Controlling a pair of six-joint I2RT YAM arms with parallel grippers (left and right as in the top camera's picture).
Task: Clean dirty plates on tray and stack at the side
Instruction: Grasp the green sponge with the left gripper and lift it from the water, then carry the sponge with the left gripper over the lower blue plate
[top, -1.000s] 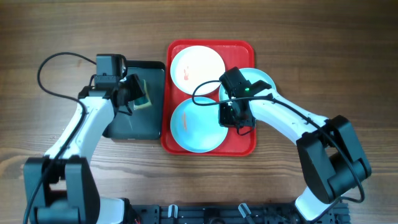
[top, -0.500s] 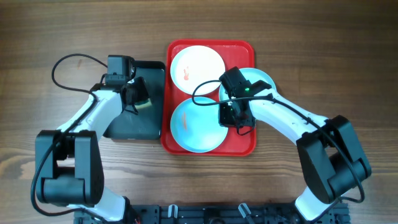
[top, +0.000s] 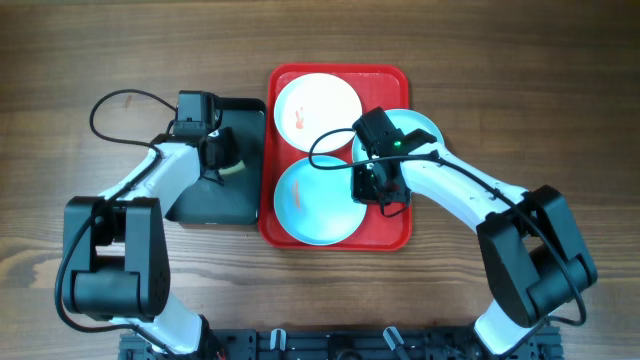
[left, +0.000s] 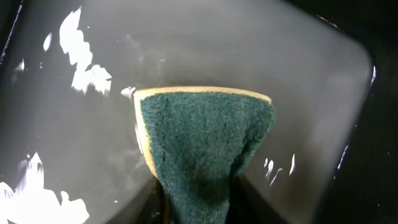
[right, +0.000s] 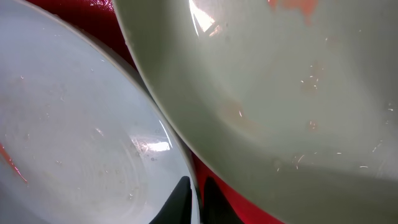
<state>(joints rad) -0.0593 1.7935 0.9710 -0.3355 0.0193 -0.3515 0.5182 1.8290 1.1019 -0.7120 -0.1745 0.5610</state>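
Red tray (top: 390, 232), white plate (top: 318, 108), pale blue plates (top: 312, 200), green-and-yellow sponge (left: 199, 143).

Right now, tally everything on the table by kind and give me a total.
plates: 3 (white plate, front blue plate, right blue plate)
trays: 2 (red tray, black tray)
sponge: 1
Total: 6

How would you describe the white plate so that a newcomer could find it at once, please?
Start at the big red tray at the table's centre, holding three plates. The white plate lies at its far end, uppermost in the overhead view. It alone is white, smeared orange-red; the nearer plate and the right-hand plate are pale blue.
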